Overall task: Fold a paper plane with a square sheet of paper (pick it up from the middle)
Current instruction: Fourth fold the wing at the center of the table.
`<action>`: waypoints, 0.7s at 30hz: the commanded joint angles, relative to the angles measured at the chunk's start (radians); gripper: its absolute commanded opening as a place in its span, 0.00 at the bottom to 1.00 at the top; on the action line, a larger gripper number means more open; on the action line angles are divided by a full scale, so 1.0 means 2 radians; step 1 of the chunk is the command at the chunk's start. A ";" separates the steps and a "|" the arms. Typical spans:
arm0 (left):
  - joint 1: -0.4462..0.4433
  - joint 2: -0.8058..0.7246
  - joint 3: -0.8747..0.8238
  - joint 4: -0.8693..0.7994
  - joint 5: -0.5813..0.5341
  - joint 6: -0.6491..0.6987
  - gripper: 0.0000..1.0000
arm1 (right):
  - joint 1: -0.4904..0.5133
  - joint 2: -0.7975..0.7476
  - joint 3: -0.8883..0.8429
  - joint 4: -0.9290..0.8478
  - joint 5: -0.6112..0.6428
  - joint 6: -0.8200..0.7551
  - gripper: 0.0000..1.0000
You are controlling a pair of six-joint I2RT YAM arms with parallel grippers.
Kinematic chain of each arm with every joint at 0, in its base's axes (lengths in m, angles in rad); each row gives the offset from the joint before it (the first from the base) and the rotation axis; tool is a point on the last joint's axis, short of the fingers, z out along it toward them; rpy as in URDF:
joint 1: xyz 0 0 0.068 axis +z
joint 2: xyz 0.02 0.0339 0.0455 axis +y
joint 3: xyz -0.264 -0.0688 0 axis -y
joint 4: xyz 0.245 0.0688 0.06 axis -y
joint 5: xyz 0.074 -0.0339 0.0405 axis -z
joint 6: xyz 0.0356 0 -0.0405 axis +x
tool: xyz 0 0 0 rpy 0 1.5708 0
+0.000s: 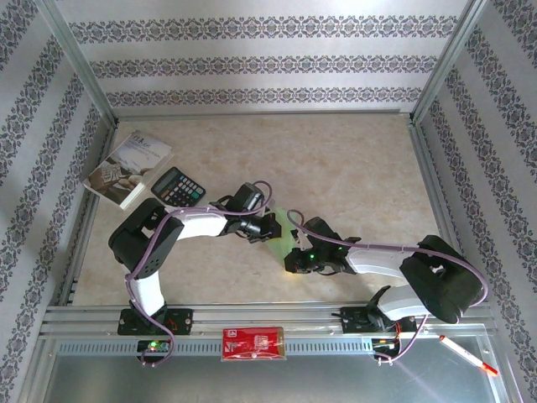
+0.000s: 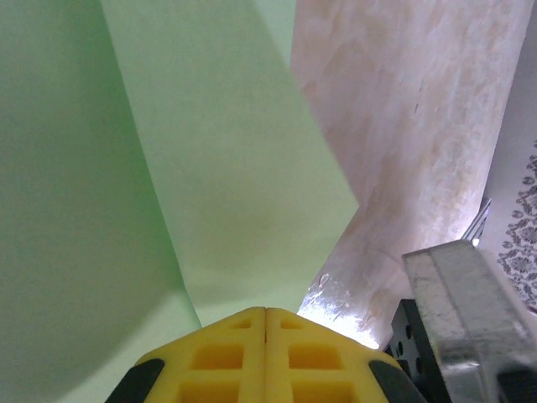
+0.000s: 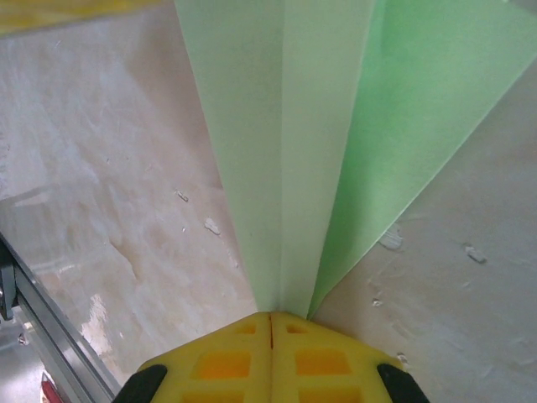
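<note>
No legible text anywhere. Booklet [image 1: 127, 168] cover has print, too small to read. Calculator [image 1: 178, 186] key legends not resolvable. Red packet [image 1: 253, 343] has white markings, blurred, can't make out a brand or any numbers.

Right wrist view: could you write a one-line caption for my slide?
Yellow right fingers pinch the folded light green paper at its crease, marbled table behind.
</note>
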 commanded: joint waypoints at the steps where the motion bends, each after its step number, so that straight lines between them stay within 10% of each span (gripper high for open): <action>1: -0.011 0.019 -0.002 0.012 0.022 -0.013 0.02 | -0.007 0.014 -0.011 -0.062 0.023 -0.013 0.02; 21: 0.022 0.069 0.006 -0.007 -0.010 0.024 0.00 | -0.014 -0.025 0.016 -0.104 0.024 -0.013 0.06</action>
